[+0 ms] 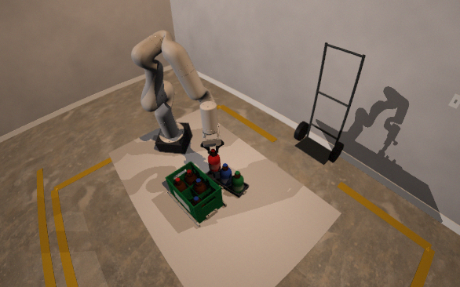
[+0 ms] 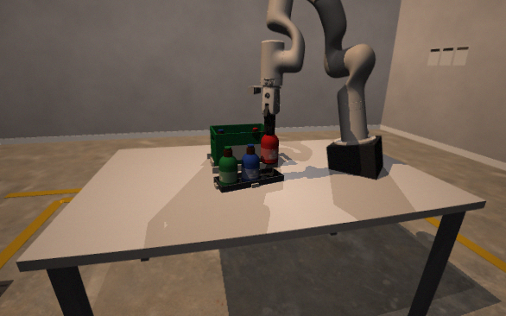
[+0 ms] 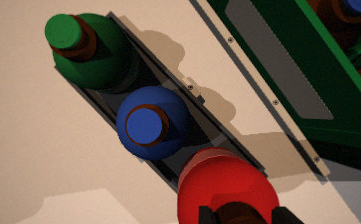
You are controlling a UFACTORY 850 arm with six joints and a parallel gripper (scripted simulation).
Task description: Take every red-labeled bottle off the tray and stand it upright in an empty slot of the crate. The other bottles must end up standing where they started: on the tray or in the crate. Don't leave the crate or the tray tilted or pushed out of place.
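Note:
My gripper is shut on the neck of the red-labeled bottle. It holds the bottle upright, a little above the end of the black tray nearest the robot base. A blue-labeled bottle and a green-labeled bottle stand on the tray. The green crate stands right beside the tray and holds several brown bottles with red and blue caps.
The tray and crate sit mid-table on a white table top. The robot base stands behind them. A hand truck leans on the far wall, off the table.

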